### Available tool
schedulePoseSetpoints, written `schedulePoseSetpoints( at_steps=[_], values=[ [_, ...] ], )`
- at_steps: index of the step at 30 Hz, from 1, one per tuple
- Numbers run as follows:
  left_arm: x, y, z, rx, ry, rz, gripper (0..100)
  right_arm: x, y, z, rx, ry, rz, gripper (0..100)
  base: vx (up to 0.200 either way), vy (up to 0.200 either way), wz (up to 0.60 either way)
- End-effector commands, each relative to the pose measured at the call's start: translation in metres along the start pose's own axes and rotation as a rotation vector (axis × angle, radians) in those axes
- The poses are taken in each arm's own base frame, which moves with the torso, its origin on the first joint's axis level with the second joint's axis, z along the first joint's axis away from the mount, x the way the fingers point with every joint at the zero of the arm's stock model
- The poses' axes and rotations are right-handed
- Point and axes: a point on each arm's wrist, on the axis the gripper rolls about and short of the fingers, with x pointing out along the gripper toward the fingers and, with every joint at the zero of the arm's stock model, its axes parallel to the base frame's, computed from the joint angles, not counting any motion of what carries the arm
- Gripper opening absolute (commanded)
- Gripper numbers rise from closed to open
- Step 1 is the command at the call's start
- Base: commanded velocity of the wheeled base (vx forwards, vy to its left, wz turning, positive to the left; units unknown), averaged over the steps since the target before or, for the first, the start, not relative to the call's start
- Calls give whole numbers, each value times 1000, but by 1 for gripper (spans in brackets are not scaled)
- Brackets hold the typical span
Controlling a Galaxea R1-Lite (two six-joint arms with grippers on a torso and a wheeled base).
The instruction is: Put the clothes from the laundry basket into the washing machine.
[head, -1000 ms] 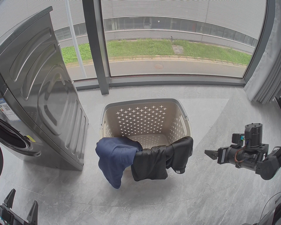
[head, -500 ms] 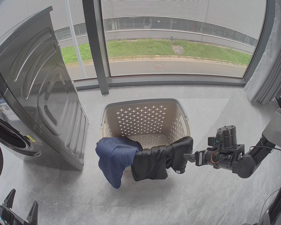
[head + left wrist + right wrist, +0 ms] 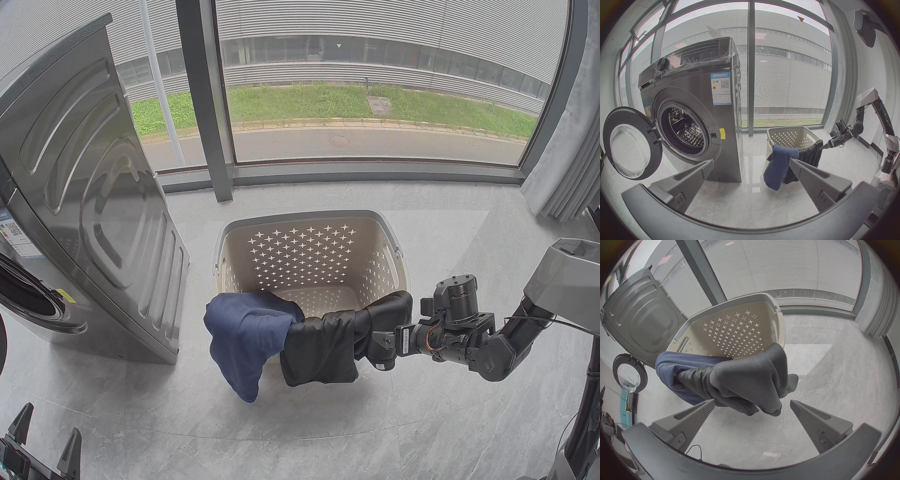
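- Grey fingers of your right gripper [image 3: 377, 342] stand wide apart, their tips just at the right end of the black garment [image 3: 322, 350], not closed on it.
- That garment hangs over the near rim of the laundry basket [image 3: 310, 216], touching the blue garment [image 3: 245, 334] draped to its left.
- Your left gripper [image 3: 44, 434] sits low at near left, jaws spread, holding nothing.
- You have the washing machine [image 3: 94, 187] left of the basket, its door [image 3: 629, 143] swung open.

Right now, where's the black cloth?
Head view: the black cloth hangs over the near rim of the basket, right of the blue cloth, right gripper at its end.
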Motion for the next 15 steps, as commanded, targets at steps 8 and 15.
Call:
schedulePoseSetpoints(
  at_steps=[8,15],
  values=[
    [0,0,-5,0,0,0,100,26,1,1,4,-11,3,100,0,0,0],
    [0,0,-5,0,0,0,100,29,4,8,3,-49,15,0,0,0,0]
  ],
)
